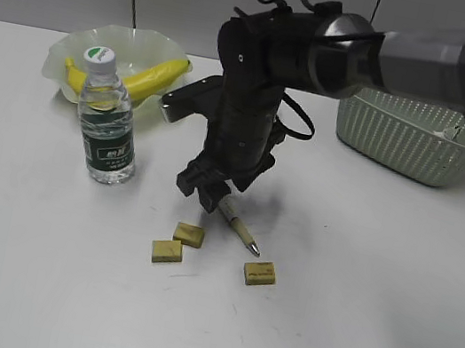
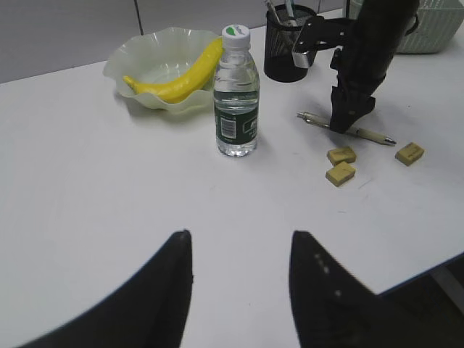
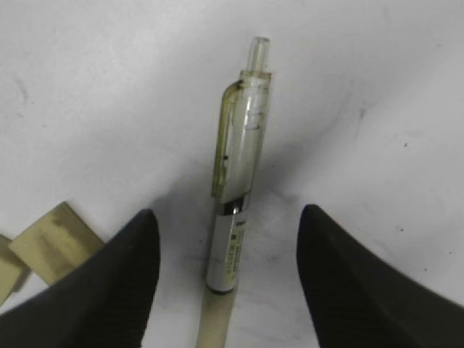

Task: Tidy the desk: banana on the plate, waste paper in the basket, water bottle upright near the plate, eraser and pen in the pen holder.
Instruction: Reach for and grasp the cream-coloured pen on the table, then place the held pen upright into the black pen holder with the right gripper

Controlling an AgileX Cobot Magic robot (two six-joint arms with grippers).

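1. Step in hand: you are working the pen [image 3: 233, 210] pickup. The right gripper [image 1: 208, 190] is standing over the pen with its jaws open, 1 finger on each side of the barrel, neither touching it as far as the right wrist view shows.
2. Next move, as a judgement: you are needing to close squarely across the barrel, lift, then carry to the pen holder [image 2: 286, 43].
3. Left gripper [image 2: 239, 290]: hanging open and empty above bare table [image 2: 87, 181].
4. Erasers: 3 tan blocks [image 1: 188, 235], [image 1: 166, 252], [image 1: 259, 273] are lying on the table near the pen tip.
5. Plate [image 1: 69, 55]: holding the banana [image 1: 154, 79].
6. Water bottle [image 1: 107, 120]: standing upright just beside the plate.
7. Pen holder: already carrying some pens.
8. Basket [image 1: 405, 141]: a small white item is showing inside.
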